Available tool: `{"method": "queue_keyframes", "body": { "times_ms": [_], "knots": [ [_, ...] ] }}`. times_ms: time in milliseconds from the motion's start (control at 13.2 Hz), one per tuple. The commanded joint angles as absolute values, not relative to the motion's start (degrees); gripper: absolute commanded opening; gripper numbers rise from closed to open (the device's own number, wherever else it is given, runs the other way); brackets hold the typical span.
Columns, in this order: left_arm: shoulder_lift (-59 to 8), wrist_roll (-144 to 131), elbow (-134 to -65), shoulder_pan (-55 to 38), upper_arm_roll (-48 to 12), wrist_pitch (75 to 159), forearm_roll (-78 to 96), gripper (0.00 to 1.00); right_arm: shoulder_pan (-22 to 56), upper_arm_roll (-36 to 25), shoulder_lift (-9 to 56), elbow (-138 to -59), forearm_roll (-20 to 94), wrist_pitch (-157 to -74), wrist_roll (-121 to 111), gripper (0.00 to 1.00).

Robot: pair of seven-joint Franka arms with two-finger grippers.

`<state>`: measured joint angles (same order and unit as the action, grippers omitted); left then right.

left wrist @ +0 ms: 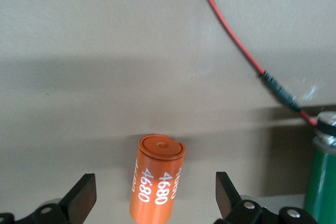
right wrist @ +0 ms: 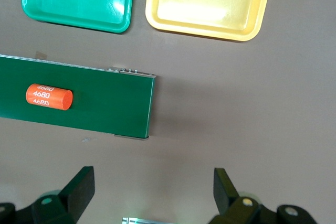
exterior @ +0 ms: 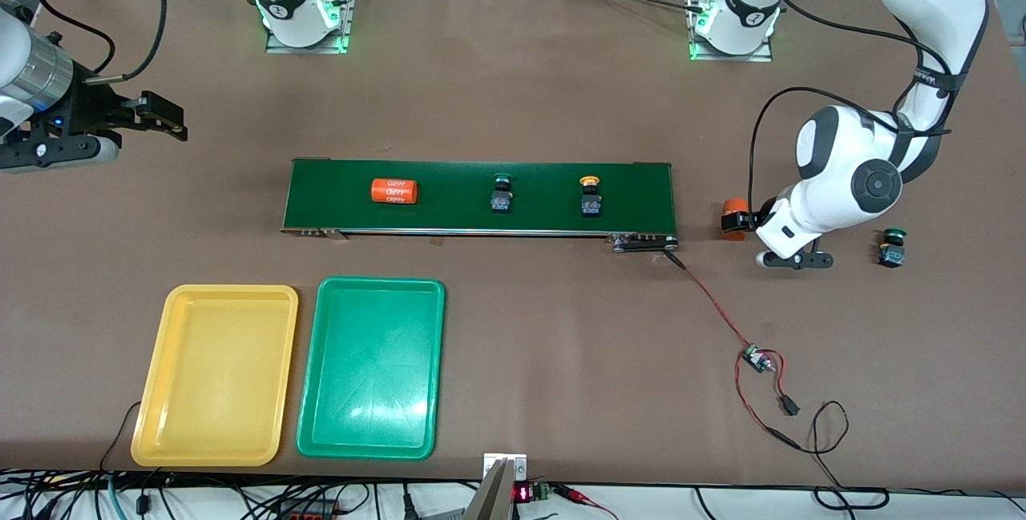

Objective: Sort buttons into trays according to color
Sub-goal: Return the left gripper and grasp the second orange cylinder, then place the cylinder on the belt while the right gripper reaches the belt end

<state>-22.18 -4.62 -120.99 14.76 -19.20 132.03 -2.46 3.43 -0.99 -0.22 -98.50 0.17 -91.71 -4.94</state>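
My left fingers [left wrist: 152, 203] released, straddling an orange cylinder [left wrist: 156, 179] on the counter [exterior: 513, 103].
Right fingers [right wrist: 152, 192] released, waiting; belt [exterior: 479, 196] at twelve o'clock from the trays [exterior: 370, 368].

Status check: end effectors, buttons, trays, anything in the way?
Left end effector open, straddling an orange cylinder off the belt's end. Right end effector open, waiting. Two buttons on belt; yellow tray and green tray empty.

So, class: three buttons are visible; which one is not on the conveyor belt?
The green button on the bare table at the left arm's end; the other green button and the yellow button stand on the belt.
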Motion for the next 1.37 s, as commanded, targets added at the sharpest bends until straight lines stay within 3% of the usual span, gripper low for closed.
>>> {"method": "queue_keyframes", "body": {
  "times_ms": [0, 380, 456, 759, 835, 1291],
  "knots": [
    [-22.23, -1.41, -122.69, 16.43, -19.95, 132.10, -2.55, 1.00, 3.86, -1.05, 1.05, -97.21, 1.23, -90.97, -5.36, 1.00],
    [-24.34, 2.11, -124.98, 17.31, -19.95, 134.65, -2.72, 1.00, 3.78, -1.14, 4.11, -96.77, 0.88, -92.37, -5.89, 1.00],
    [-24.35, 2.20, -125.07, 17.31, -19.95, 134.65, -2.81, 0.95, 4.04, -1.06, 4.74, -95.90, 1.23, -91.85, -5.54, 1.00],
    [-24.26, 2.29, -125.68, 17.23, -19.95, 135.18, -2.81, 0.10, 5.01, -1.14, 5.36, -95.80, 1.32, -91.85, -5.10, 1.00],
    [-23.65, 2.29, -125.60, 17.14, -20.04, 134.74, -2.81, 0.00, 4.75, -1.14, 5.36, -95.80, 1.32, -91.67, -5.01, 1.00],
    [-16.27, 15.36, -124.19, 12.67, -20.74, 132.98, -2.99, 0.00, 5.36, -1.14, 5.36, -96.06, 1.32, -91.06, -3.78, 1.00]
  ]
}}
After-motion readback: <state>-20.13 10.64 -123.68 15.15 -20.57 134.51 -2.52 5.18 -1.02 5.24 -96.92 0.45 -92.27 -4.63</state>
